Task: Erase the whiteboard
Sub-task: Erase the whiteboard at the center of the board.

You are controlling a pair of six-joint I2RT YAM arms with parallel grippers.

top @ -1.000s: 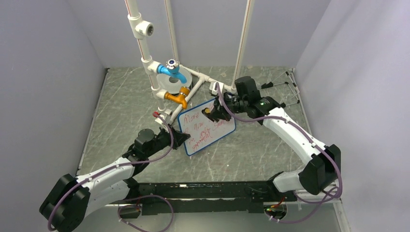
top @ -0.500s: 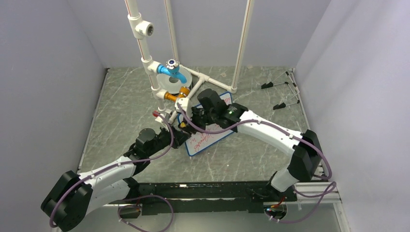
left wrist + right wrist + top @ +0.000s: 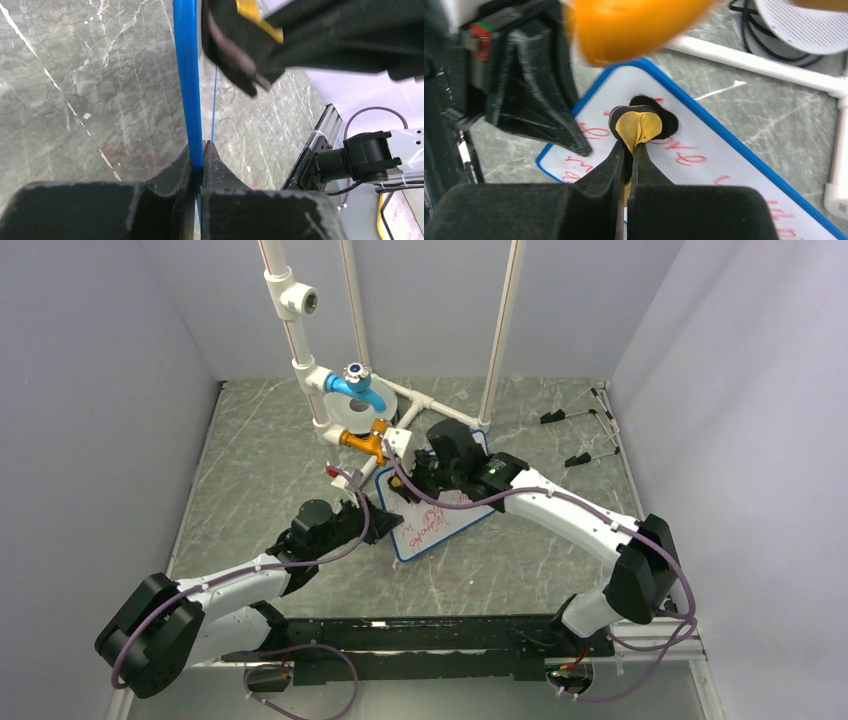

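The whiteboard [image 3: 447, 524] lies tilted on the marble table, blue-rimmed, with red handwriting on its face [image 3: 729, 170]. My left gripper [image 3: 383, 524] is shut on its left rim; in the left wrist view the blue rim [image 3: 190, 75] runs edge-on into my closed jaws [image 3: 200, 150]. My right gripper [image 3: 408, 480] is shut on a yellow eraser with black felt [image 3: 640, 125], pressed on the board's upper left part beside the writing. In the right wrist view that gripper [image 3: 629, 150] pinches the eraser's yellow back, and the left gripper's fingers [image 3: 541, 112] sit close by on the left.
A white pipe frame [image 3: 300, 360] with a blue valve [image 3: 353, 388] and an orange valve [image 3: 366, 443] stands just behind the board, over a round grey disc [image 3: 347, 416]. Two black clips [image 3: 560, 417] lie at the back right. Walls enclose three sides.
My right gripper swept the eraser left across the board, then came back a little toward the upper edge. The left arm nudged forward, still holding the rim.
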